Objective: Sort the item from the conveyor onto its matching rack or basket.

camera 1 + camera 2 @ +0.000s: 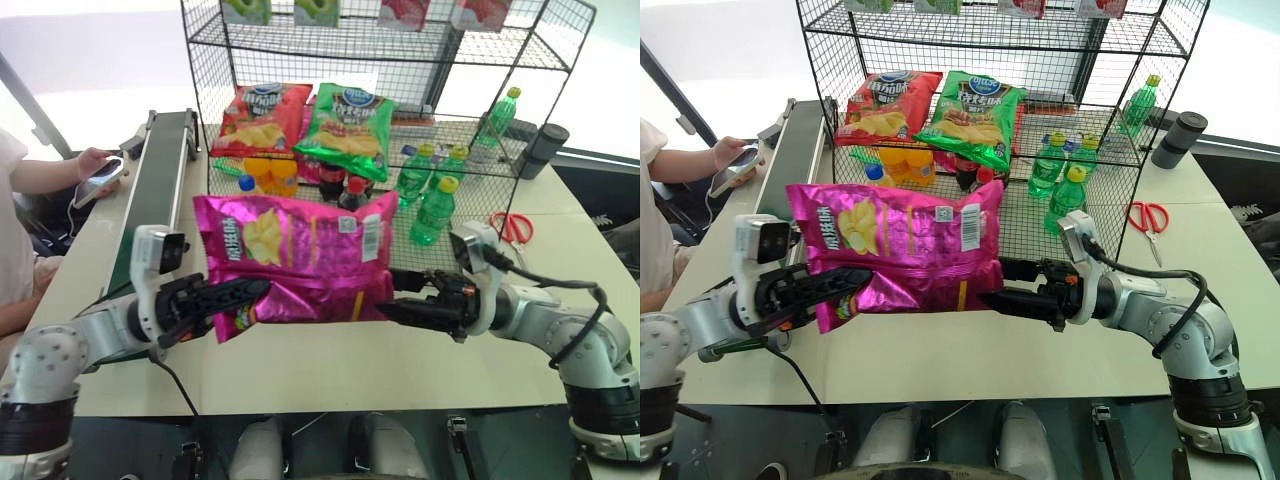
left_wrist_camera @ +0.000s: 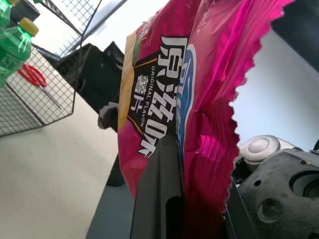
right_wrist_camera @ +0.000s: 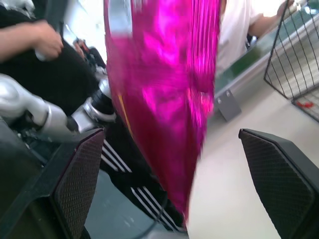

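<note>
Magenta chip bag (image 1: 295, 255) held sideways above the table (image 1: 300, 370), in front of the wire rack (image 1: 400, 60); left gripper (image 1: 245, 292) clamped on one end, right gripper (image 1: 395, 295) spread wide around the other, not gripping

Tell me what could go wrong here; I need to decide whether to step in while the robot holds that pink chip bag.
The left gripper pinches only the pink chip bag's lower corner, so the bag could sag or slip out. The right gripper is wide open around the bag's edge without gripping; a handover could miss. The rack's shelf already carries a red bag and a green bag, so space looks tight.
</note>
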### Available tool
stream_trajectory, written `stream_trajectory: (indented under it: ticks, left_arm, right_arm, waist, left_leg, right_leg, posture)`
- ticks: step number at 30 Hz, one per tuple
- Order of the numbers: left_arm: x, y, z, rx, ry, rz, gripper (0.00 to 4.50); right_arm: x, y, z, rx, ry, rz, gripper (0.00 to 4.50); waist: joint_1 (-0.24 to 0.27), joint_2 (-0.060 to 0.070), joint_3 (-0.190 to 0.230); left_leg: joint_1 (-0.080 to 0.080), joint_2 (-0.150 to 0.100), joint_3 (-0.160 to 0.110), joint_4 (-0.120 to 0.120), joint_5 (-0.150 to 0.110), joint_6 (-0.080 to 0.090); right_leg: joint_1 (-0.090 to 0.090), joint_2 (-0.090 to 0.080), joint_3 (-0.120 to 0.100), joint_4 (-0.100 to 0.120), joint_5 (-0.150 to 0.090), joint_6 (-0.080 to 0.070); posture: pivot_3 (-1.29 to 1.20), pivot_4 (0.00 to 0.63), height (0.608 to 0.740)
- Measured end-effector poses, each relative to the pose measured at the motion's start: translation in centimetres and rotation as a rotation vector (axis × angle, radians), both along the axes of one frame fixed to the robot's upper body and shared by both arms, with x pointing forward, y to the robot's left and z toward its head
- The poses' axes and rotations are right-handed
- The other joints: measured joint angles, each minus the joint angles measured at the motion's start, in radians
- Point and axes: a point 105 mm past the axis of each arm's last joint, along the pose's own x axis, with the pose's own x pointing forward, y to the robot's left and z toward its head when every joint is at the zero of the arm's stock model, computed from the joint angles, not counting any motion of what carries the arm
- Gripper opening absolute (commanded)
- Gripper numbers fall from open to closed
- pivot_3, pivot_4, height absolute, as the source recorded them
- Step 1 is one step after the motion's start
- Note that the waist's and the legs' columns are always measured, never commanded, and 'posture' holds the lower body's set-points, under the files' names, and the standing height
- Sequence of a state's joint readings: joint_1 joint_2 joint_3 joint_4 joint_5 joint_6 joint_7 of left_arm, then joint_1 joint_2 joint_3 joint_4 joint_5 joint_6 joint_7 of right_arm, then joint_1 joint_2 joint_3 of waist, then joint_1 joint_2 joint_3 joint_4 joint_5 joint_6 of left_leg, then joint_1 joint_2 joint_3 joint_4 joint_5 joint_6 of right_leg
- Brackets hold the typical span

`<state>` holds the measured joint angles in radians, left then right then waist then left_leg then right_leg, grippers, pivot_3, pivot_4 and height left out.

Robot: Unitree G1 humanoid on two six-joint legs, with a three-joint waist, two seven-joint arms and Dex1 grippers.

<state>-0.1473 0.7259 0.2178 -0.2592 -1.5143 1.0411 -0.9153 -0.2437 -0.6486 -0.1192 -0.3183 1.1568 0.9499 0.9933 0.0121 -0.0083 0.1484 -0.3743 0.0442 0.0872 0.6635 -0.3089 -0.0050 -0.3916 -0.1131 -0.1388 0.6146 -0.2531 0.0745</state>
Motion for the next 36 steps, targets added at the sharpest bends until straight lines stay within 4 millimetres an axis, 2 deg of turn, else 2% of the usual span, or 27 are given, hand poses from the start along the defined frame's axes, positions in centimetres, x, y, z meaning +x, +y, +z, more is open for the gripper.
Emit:
stream_trajectory:
  ticks: [7,8,10,16,17,19,24,26,30,33,36]
  left_arm:
    - [0.7,-1.2,-0.3,0.018,-0.027,-0.021,0.06]
    - [0.7,-1.4,-0.5,0.017,-0.027,-0.020,0.01]
    - [0.8,-1.5,-0.7,0.023,-0.032,-0.014,0.00]
    - [1.1,-1.4,-1.2,0.048,-0.048,0.007,0.00]
    - [1.1,-1.4,-1.2,0.050,-0.047,0.009,0.30]
    - [1.1,-1.3,-1.4,0.054,-0.038,0.011,0.99]
    - [1.2,-0.6,-2.3,0.114,-0.025,0.045,3.52]
    - [1.3,0.0,-3.0,0.166,-0.037,0.072,4.50]
    - [2.1,1.2,-4.1,0.262,-0.122,0.168,4.50]
    - [3.5,1.5,-4.0,0.282,-0.226,0.265,4.50]
    - [4.0,1.7,-3.9,0.318,-0.318,0.318,4.50]
  right_arm:
    - [-0.9,0.9,-0.8,-0.077,0.045,0.037,4.50]
    - [-0.9,1.0,-0.9,-0.084,0.054,0.040,4.25]
    - [-0.9,1.3,-1.1,-0.092,0.068,0.044,3.58]
    - [-0.8,1.7,-1.3,-0.107,0.062,0.047,0.58]
    - [-0.7,1.8,-1.3,-0.110,0.060,0.047,0.11]
    - [-0.5,1.7,-1.3,-0.115,0.045,0.037,0.07]
    - [0.2,1.1,-1.0,-0.133,-0.033,-0.012,0.07]
    - [0.6,-0.1,-1.4,-0.178,-0.069,-0.068,0.07]
    - [1.5,-3.0,-1.9,-0.261,-0.238,-0.273,0.07]
    - [2.2,-4.5,1.1,-0.228,-0.482,-0.464,0.07]
    - [1.9,-5.8,3.1,-0.353,-0.756,-0.582,0.07]
  waist:
    - [0.000,0.000,0.000]
    - [0.000,0.000,0.000]
    - [0.000,-0.001,0.000]
    - [0.001,-0.001,0.000]
    - [0.001,-0.001,0.000]
    - [0.001,-0.001,0.000]
    - [-0.001,0.000,0.000]
    - [0.002,0.000,0.000]
    - [0.005,0.000,0.000]
    - [0.002,0.000,0.000]
    - [0.001,0.000,0.000]
  left_leg:
    - [-0.001,0.000,0.000,0.000,0.000,0.001]
    - [-0.001,0.000,0.000,0.000,0.000,0.001]
    - [-0.001,0.000,0.000,0.000,0.000,0.001]
    - [-0.001,0.000,0.000,0.000,0.000,0.001]
    - [-0.001,0.000,0.000,0.000,0.000,0.001]
    - [-0.001,0.000,0.000,0.000,0.000,0.001]
    - [-0.001,0.000,0.000,0.000,0.000,0.001]
    - [-0.002,0.000,0.000,0.000,0.000,0.001]
    - [-0.003,-0.001,0.000,0.000,-0.001,0.001]
    - [-0.002,-0.001,0.000,0.000,0.000,0.001]
    - [-0.002,0.000,0.000,-0.001,0.000,0.001]
  right_leg:
    - [0.000,0.000,0.000,-0.001,0.000,0.000]
    - [0.000,0.000,0.000,-0.001,0.000,0.000]
    - [0.000,0.000,0.000,-0.001,0.000,0.000]
    - [0.000,0.000,0.000,-0.001,0.000,0.000]
    - [0.000,0.000,0.000,-0.001,0.000,0.000]
    - [0.000,0.000,0.000,-0.001,0.000,0.000]
    - [-0.001,0.000,0.000,-0.001,0.000,0.000]
    - [-0.001,0.000,0.000,-0.001,0.000,0.000]
    - [-0.002,-0.001,0.000,-0.002,0.000,0.000]
    - [-0.001,0.000,0.000,-0.002,0.000,0.001]
    - [-0.001,0.000,0.000,-0.002,0.000,0.001]
  posture:
    - [0.00,0.150,0.740]
    - [0.00,0.150,0.740]
    - [0.00,0.150,0.740]
    - [0.00,0.150,0.740]
    - [0.00,0.150,0.740]
    - [0.00,0.150,0.740]
    - [0.00,0.150,0.740]
    - [0.00,0.150,0.740]
    - [0.00,0.150,0.740]
    - [0.00,0.150,0.740]
    - [0.00,0.150,0.740]
